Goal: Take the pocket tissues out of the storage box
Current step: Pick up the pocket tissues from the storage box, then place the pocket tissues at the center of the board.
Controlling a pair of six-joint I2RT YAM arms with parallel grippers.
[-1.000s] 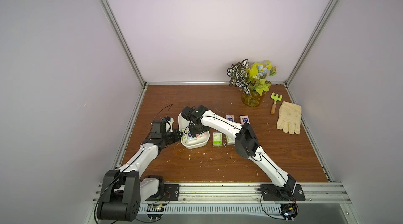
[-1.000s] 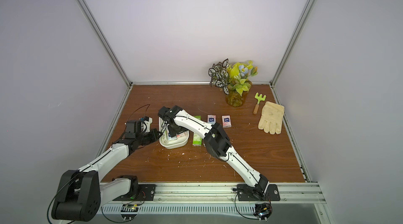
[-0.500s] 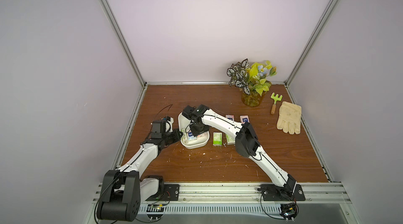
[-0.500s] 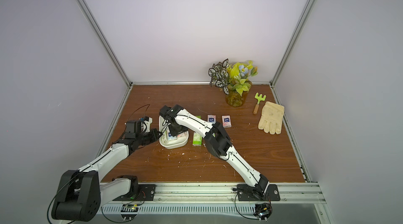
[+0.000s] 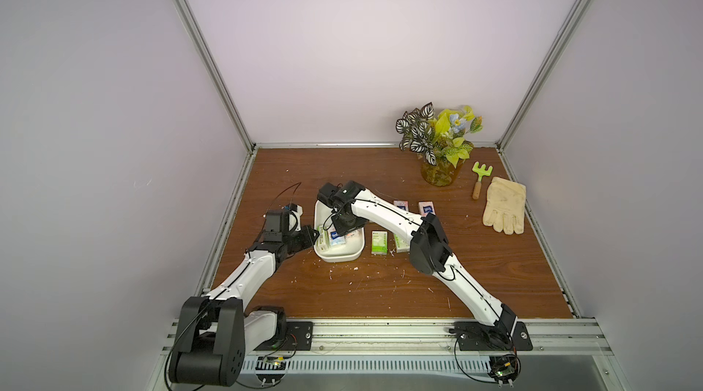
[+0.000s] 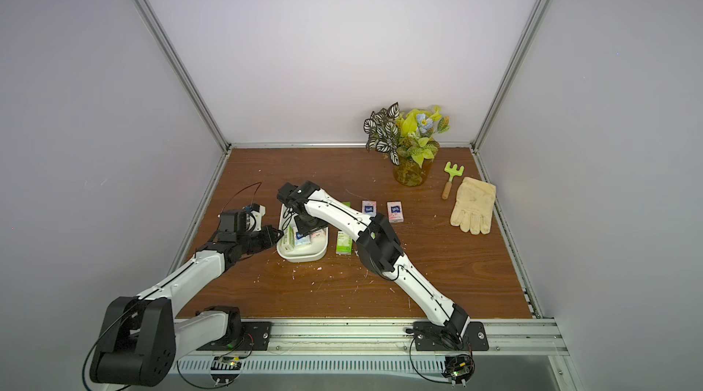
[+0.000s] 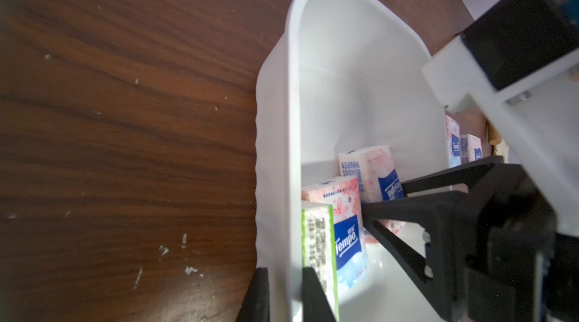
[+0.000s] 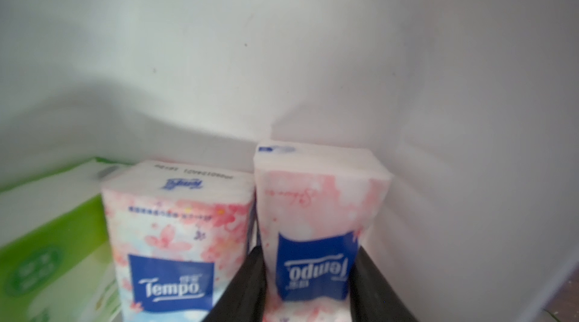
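Observation:
The white storage box (image 5: 338,255) (image 6: 300,255) sits left of the table's middle. My right gripper (image 5: 343,232) (image 8: 310,254) reaches down into it and is shut on a pink pocket tissue packet (image 8: 316,204) (image 7: 376,176) that stands on end. Beside it in the box stand another pink packet (image 8: 178,220) (image 7: 347,236) and a green one (image 8: 53,226) (image 7: 318,242). My left gripper (image 5: 314,235) (image 7: 283,276) pinches the box's near-left wall (image 7: 293,148), one finger outside and one inside. Other packets lie on the table: three green (image 5: 379,242) and two pink (image 5: 427,208).
An amber vase with plants (image 5: 439,176), a green hand rake (image 5: 480,176) and a pale work glove (image 5: 504,210) lie at the back right. White crumbs dot the wooden table (image 5: 380,286). Grey walls close in the left, back and right sides.
My right gripper's jaws have closed onto the pink packet inside the box. The left arm has stayed at the box's wall.

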